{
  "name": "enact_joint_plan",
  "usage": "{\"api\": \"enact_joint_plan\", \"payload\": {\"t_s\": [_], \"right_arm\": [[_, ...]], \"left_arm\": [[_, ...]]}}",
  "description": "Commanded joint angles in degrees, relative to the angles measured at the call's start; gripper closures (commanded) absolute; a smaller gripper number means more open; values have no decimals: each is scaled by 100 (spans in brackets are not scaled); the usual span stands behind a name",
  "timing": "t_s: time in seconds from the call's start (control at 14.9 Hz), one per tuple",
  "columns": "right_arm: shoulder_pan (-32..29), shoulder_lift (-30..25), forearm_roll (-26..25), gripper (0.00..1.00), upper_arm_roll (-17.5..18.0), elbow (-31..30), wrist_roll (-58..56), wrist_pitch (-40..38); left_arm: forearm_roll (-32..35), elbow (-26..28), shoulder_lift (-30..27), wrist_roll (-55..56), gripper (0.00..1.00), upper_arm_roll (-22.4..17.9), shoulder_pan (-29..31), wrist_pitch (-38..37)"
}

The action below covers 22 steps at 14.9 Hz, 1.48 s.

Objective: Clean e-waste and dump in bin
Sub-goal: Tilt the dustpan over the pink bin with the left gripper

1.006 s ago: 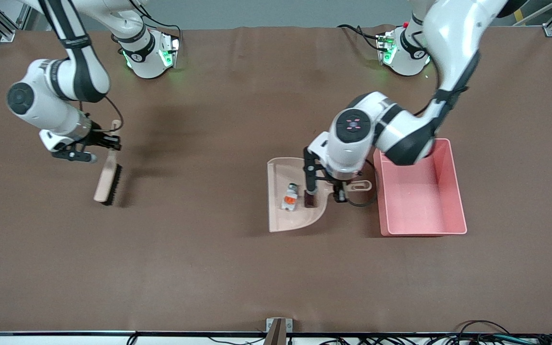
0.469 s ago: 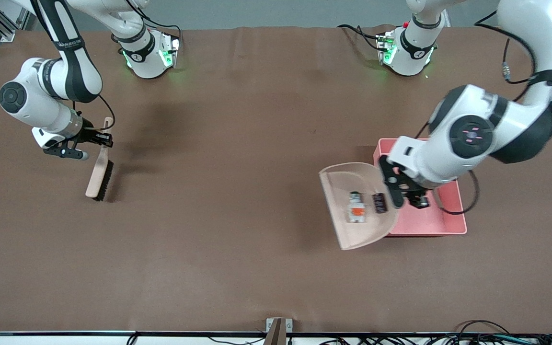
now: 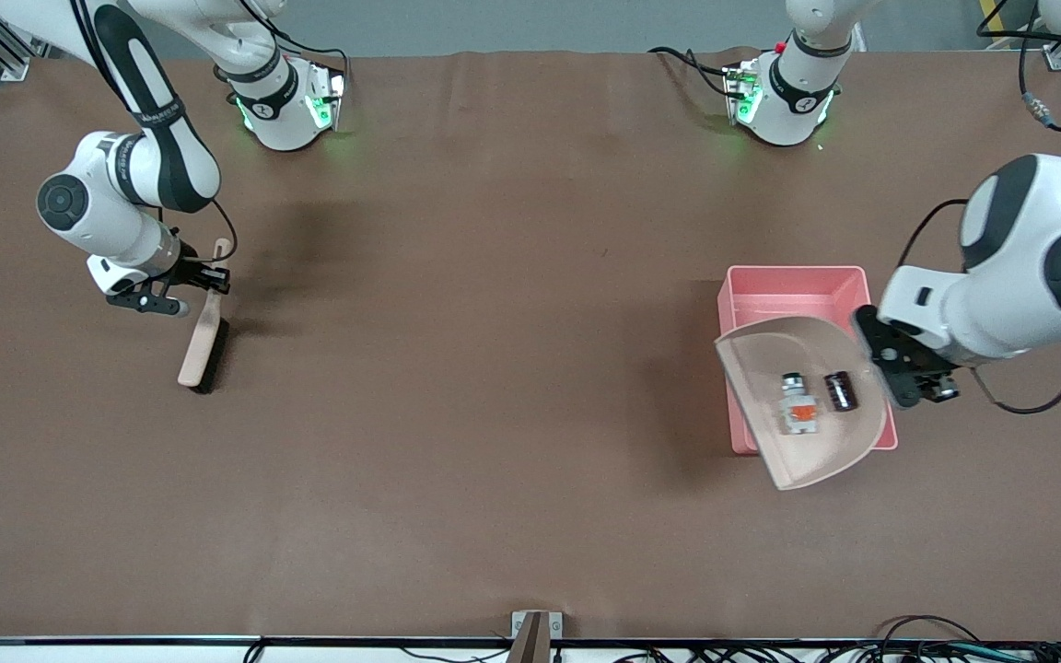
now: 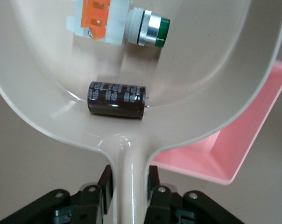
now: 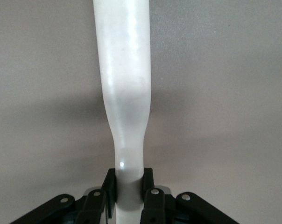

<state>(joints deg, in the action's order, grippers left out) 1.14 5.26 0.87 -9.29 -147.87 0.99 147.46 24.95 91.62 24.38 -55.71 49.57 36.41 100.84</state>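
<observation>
My left gripper (image 3: 899, 368) is shut on the handle of the beige dustpan (image 3: 802, 451) and holds it in the air over the pink bin (image 3: 793, 281). In the pan lie the e-waste pieces: a white-grey part with an orange spot (image 3: 798, 407) and a small black block (image 3: 840, 391). The left wrist view shows the gripper (image 4: 128, 179) clamped on the handle, the black block (image 4: 116, 99), the white-orange part (image 4: 117, 25) and a corner of the bin (image 4: 234, 149). My right gripper (image 3: 213, 276) is shut on the handle of a brush (image 3: 199, 345), whose handle fills the right wrist view (image 5: 124, 84).
The brush head rests on the brown table toward the right arm's end. A small metal bracket (image 3: 535, 631) sits at the table's edge nearest the front camera. Cables lie along that edge.
My left gripper has carried the dustpan with both parts off the table and across to over the bin. My right gripper has shifted slightly with the brush.
</observation>
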Motion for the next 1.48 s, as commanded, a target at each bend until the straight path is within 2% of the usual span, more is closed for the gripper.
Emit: {"api": "enact_joint_plan", "payload": {"t_s": [0.0,0.07,0.2,0.34,0.54,0.8,1.41], "right_arm": [[-61,19,-122,95,68,-40,103,90],[-61,28,-122,80,59,-40,103,90],[-61,28,-122,39,68,-23,103,98],[-61,19,-122,20,59,4,103,81],[-70,-7,-122,0,68,30,103,37],[-105,-103,-122,0,42,275,85,-111],[-105,-332,-114,0,59,3515,85,-4747]], "left_arm": [[106,478,-583,-431,80,70,392,-29],[115,575,-610,-589,80,70,550,-3],[159,777,-610,-1001,80,70,849,76],[351,1075,-802,-1170,80,70,1060,225],[721,1559,-1031,-1179,80,44,1087,479],[1186,2332,-1400,-1179,81,26,1325,1252],[2180,2386,-1305,-1109,81,43,1325,1289]]}}
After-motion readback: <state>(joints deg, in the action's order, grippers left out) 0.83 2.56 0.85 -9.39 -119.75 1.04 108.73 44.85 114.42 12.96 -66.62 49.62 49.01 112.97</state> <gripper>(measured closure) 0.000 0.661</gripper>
